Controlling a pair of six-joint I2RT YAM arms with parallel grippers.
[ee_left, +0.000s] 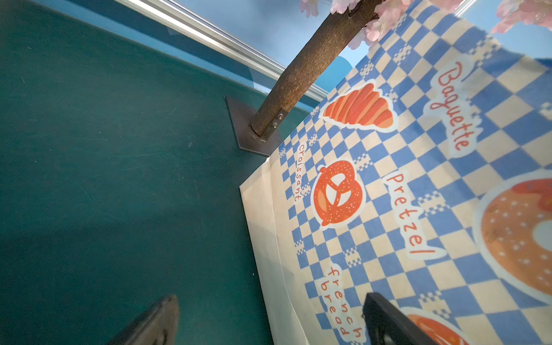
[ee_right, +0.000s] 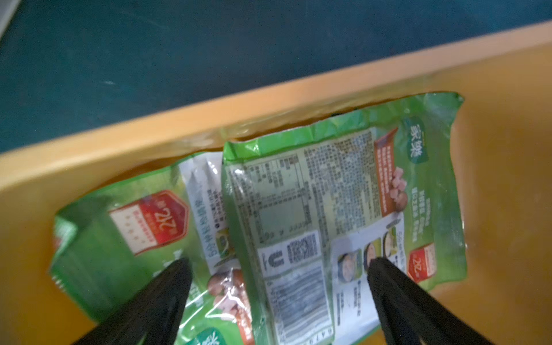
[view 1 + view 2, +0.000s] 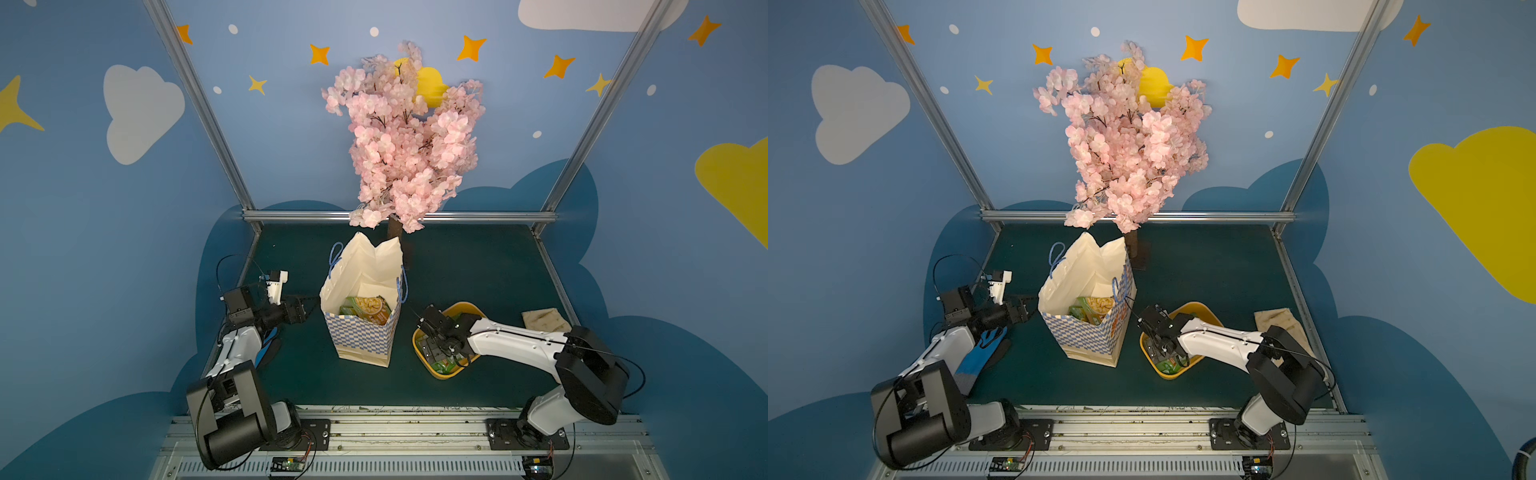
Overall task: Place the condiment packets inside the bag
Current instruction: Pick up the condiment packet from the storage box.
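Over the yellow tray [image 3: 446, 376], at four o'clock from the bag [image 3: 361, 336], the right gripper [image 3: 436, 353] hangs with its jaws spread wide, holding nothing. We judge the step in hand to be picking up the next of the condiment packets.

1. We lower the right gripper so that its fingers straddle only the top packet [image 2: 343, 194], which overlaps the lower packet [image 2: 119, 239].
2. We close on a raised or creased edge. The film is glossy and probably slips under a flat pinch.
3. We lift straight up first, so that the lower packet is not dragged along and the tray wall is cleared.
4. We carry towards ten o'clock and release above the bag's open mouth.

The left gripper [image 3: 309, 309] waits at nine o'clock from the bag, jaws likewise spread and empty. It could steady the bag wall if needed.

Differences between views:
- The right wrist view shows both tray packets and their overlap. In both top views the arm hides all but a green sliver.
- Both top views show the packets already inside the bag [image 3: 368, 309]. Neither wrist view does.
- The left wrist view shows the bag's checkered outer wall close by. We cannot tell whether a finger touches it.
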